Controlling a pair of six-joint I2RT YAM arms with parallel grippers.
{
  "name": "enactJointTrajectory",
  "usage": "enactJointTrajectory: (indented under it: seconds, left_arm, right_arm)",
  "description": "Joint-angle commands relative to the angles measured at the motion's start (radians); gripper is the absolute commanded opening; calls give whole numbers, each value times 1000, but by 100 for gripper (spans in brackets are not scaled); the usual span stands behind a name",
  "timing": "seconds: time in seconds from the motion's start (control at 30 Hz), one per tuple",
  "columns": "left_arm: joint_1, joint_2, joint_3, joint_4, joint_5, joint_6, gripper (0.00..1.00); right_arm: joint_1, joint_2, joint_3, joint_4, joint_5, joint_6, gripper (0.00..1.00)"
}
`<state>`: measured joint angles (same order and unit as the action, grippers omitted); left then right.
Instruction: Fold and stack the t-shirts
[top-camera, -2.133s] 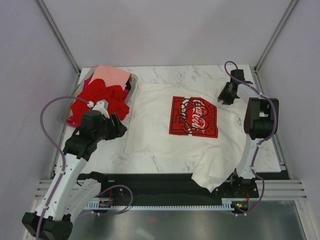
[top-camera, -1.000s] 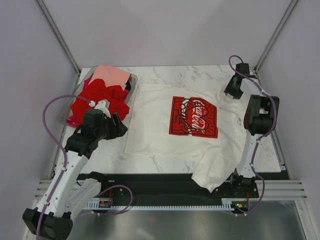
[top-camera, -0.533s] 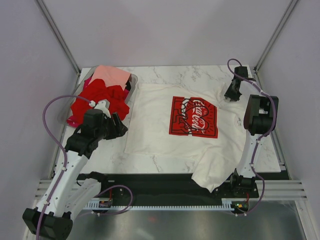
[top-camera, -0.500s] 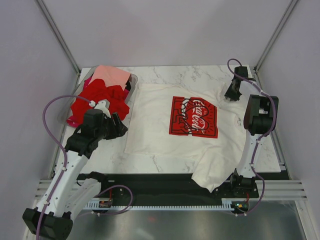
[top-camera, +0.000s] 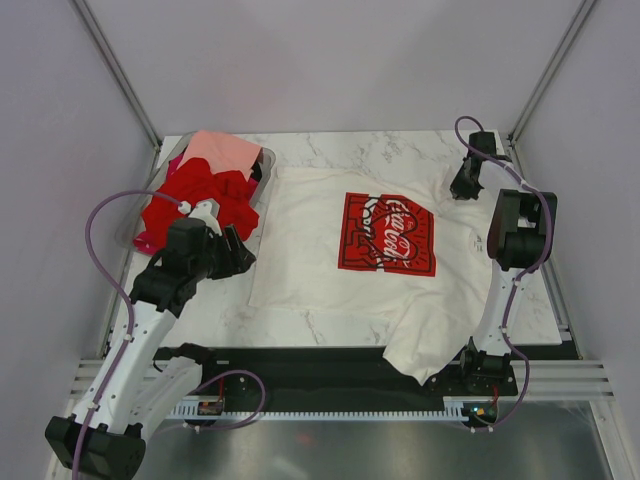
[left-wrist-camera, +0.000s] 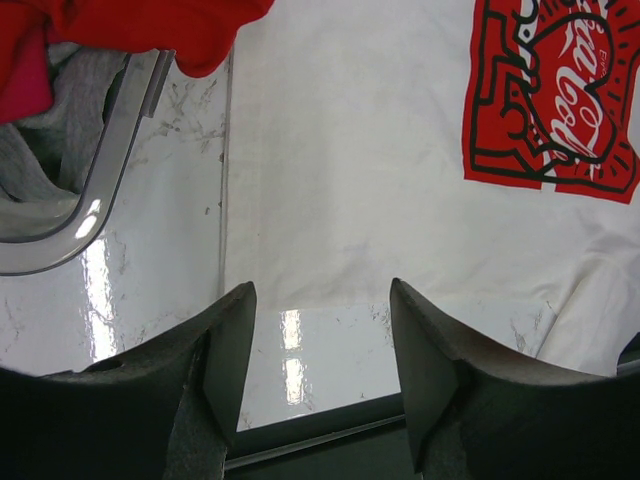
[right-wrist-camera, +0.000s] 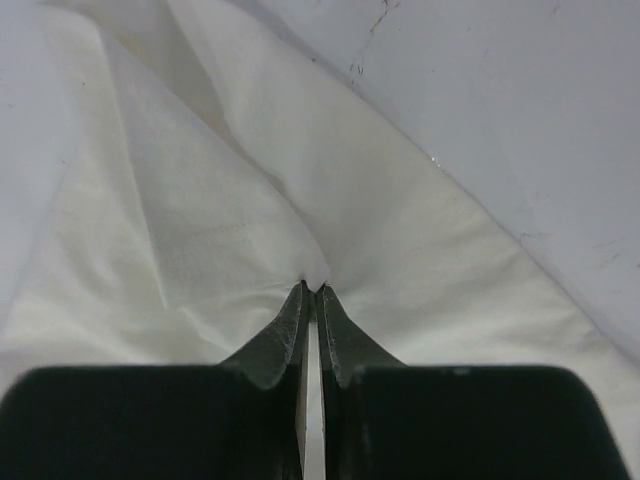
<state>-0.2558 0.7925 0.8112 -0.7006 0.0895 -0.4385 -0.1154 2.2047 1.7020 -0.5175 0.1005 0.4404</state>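
Right wrist view: right gripper (right-wrist-camera: 312, 291) now clenched on fold of cream-white cloth tee with red square Coca-Cola print (right-wrist-camera: 240, 230); spread a second ago. Left gripper (left-wrist-camera: 320, 300) unchanged, released, over tee's edge. One cream tee flat on white marble table (top-camera: 350, 148). One salmon-pink tee (top-camera: 222, 152) atop bright red tees (top-camera: 195, 205), count unclear, in one clear plastic bin (top-camera: 268, 165).

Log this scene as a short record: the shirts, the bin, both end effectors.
Spread shirt: cream-white t-shirt with a red square Coca-Cola print, flat on white marble table, near part overhanging the edge
Bin: clear plastic bin, far left, holds bright red t-shirts and salmon-pink t-shirt
Left end effector: open, over the shirt's near-left edge
Right end effector: shut on a fold near the shirt's far-right edge
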Motion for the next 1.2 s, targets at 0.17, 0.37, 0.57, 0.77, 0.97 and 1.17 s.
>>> enactJointTrajectory:
  seconds: [0.17, 0.37, 0.57, 0.77, 0.97, 1.17]
  left_arm:
    - [-7, 2, -6, 32, 24, 46, 63]
    - [-7, 4, -6, 32, 23, 46, 63]
    - [-11, -1, -7, 32, 18, 44, 63]
    - [-17, 5, -7, 30, 3, 43, 63]
    - [-22, 1, -10, 30, -7, 41, 62]
    - [-23, 45, 0, 26, -5, 41, 61]
  right_arm:
    - [-3, -34, 73, -29, -44, 6, 10]
    - [-3, -51, 117, -50, -77, 17, 11]
    - [5, 105, 275, 186, -470, 255, 2]
    - [23, 503, 685, 882, -546, 985, 30]
    - [13, 402, 472, 919, -519, 985, 98]
    - [-41, -21, 105, 590, -480, 555, 98]
